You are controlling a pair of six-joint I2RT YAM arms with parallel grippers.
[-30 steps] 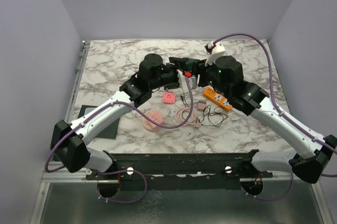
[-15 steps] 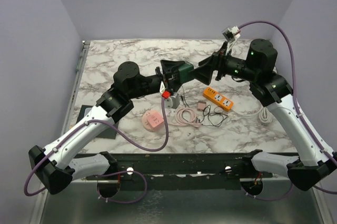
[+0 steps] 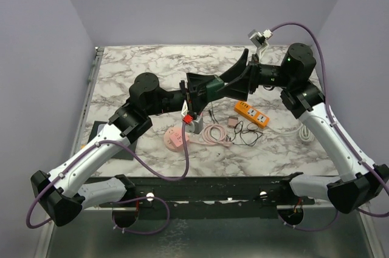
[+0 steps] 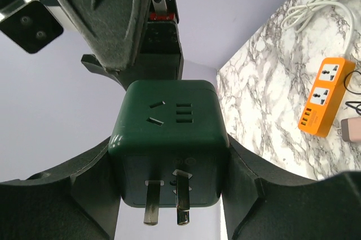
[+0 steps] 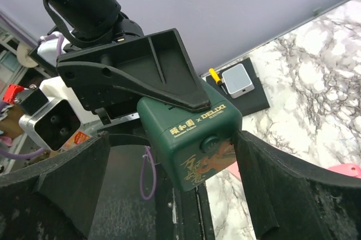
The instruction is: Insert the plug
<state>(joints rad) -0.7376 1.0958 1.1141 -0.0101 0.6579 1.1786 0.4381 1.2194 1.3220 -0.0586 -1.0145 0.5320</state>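
Observation:
The plug (image 4: 169, 132) is a dark green cube with two flat prongs (image 4: 166, 200) pointing toward the left wrist camera. My left gripper (image 4: 169, 178) is shut on its two sides and holds it in the air above the table's middle. In the top view the plug (image 3: 214, 85) sits between the two arms. My right gripper (image 5: 169, 189) stands open around the plug (image 5: 192, 138). One of its fingers (image 5: 293, 195) is at the cube's edge, and the other is well apart. An orange power strip (image 3: 251, 113) lies on the marble below.
On the table lie a pink round socket (image 3: 176, 138), a coiled pink cable (image 3: 214, 133), a small pink adapter (image 3: 233, 122) and a black cable (image 3: 248, 133). A white cable (image 3: 306, 133) lies at the right. A black pad (image 3: 115, 142) lies at the left edge.
My right gripper has opened wide and its arm has risen. The left arm lifted the plug higher.

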